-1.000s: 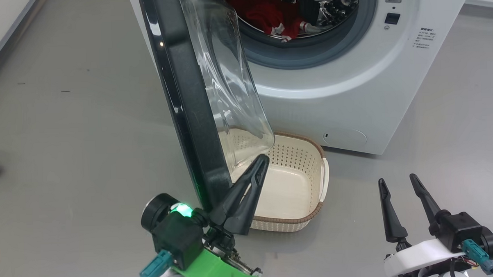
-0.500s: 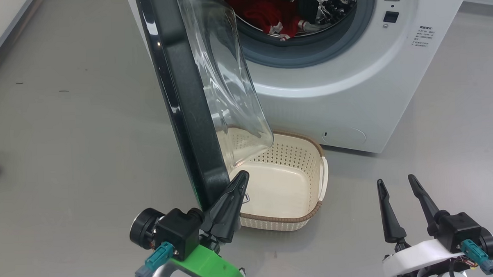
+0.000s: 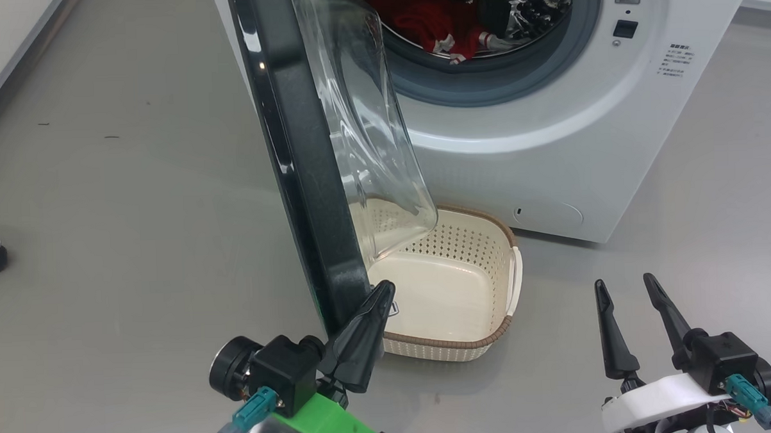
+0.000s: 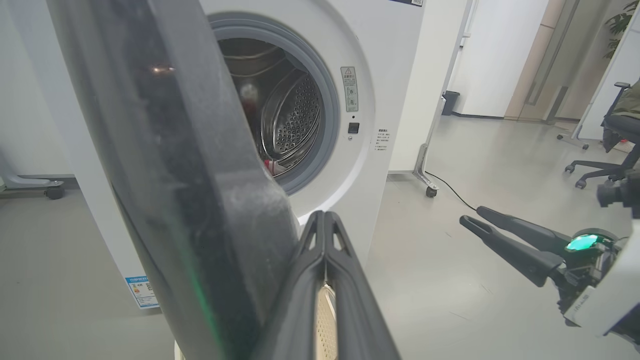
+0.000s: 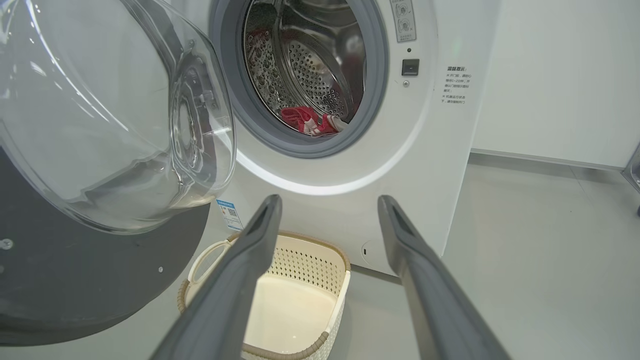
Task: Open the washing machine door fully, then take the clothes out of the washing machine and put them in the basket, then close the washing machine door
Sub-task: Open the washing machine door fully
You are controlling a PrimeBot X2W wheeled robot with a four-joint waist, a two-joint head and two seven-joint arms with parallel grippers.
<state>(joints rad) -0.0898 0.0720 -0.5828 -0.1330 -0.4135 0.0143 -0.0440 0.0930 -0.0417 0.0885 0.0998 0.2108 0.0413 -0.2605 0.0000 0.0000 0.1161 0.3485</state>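
**Left fingers pressed shut at the door's lower edge**

In the head view the washing machine door (image 3: 307, 181) stands swung out, seen edge-on, with its glass bowl facing the drum. The left gripper (image 3: 385, 290) has its fingers pressed together and holds nothing. Its tips are just beside the door's bottom rim on the glass side, and contact cannot be told. To the right, the basket (image 3: 454, 343) sits before the washing machine (image 3: 537, 141), with the clothes (image 3: 436, 29) inside the drum. The right gripper (image 3: 623, 282) is spread wide, holds nothing, and is well apart from the basket.
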